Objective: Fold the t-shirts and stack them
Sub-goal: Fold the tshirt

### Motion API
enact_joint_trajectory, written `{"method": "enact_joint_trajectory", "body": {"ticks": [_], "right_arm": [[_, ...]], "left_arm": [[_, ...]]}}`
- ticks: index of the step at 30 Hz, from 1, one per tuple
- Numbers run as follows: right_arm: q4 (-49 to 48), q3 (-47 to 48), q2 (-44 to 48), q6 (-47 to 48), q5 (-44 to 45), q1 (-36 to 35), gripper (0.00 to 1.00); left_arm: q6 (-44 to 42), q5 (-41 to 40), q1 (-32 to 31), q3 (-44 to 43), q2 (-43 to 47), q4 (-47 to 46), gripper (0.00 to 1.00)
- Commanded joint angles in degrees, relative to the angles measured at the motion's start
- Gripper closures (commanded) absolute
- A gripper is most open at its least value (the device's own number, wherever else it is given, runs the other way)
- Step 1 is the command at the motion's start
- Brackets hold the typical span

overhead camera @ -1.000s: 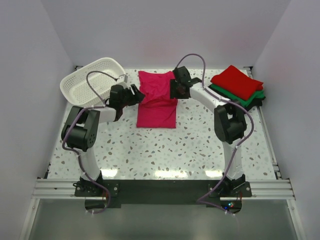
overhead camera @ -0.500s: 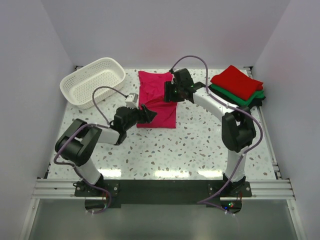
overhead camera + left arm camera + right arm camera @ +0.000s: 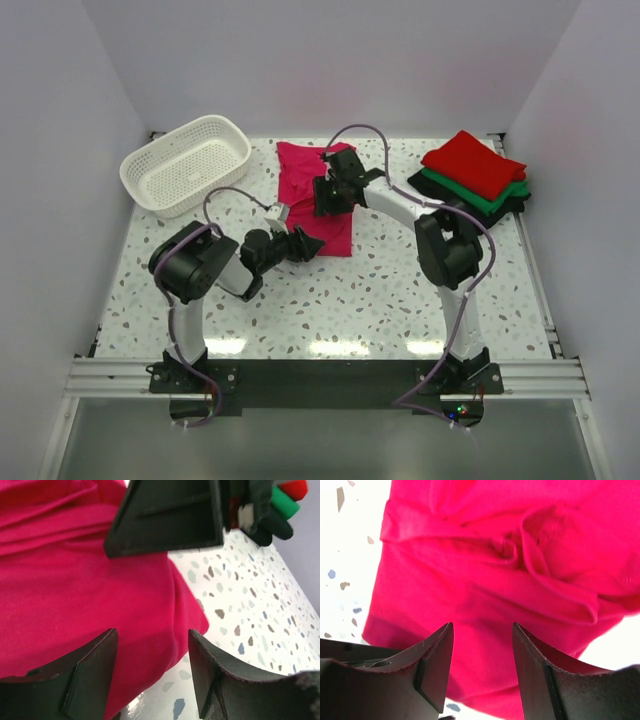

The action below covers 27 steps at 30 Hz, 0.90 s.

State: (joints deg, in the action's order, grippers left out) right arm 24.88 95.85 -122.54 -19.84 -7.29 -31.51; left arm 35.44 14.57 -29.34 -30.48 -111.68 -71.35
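Right now your magenta-pink t-shirt (image 3: 298, 180) lies on the speckled table (image 3: 380, 290), far centre, between the white basket (image 3: 185, 165) and the folded stack (red shirt (image 3: 475, 163) on top, green shirt (image 3: 497, 197) under it, black shirt (image 3: 516, 208) lowest). Your left gripper (image 3: 306, 244) sits low at the pink shirt's near edge, fingers spread wide, nothing pinched between them. Your right gripper (image 3: 324, 196) hangs over the shirt's middle, fingers parted too, with only rumpled cloth showing below the gap.
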Motion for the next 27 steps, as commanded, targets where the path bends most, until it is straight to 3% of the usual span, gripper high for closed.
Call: {"method": "enact_joint_trajectory", "body": {"ticks": [1,10,23,27], "right_arm": [[0.07,5.04,-1.73,0.85,-1.06,-0.13,0.46],[4.3,12.95,-8.41,1.55,1.75,-0.13,0.47],[7.2,30.5,-15.97,0.41,16.15,0.04,0.48],[7.28,34.92,-16.68,0.15,16.78,0.48,0.47]], "left_arm": [[-0.28,0.11,-0.19,-0.9,-1.87,-7.14,0.37],[-1.25,-2.0,-0.28,1.91,-2.93,-3.79,0.38],[0.94,-0.94,-2.21,8.33,-6.71,-11.0,0.4],[1.12,-0.94,-2.65,10.26,-6.36,-11.61,0.4]]}}
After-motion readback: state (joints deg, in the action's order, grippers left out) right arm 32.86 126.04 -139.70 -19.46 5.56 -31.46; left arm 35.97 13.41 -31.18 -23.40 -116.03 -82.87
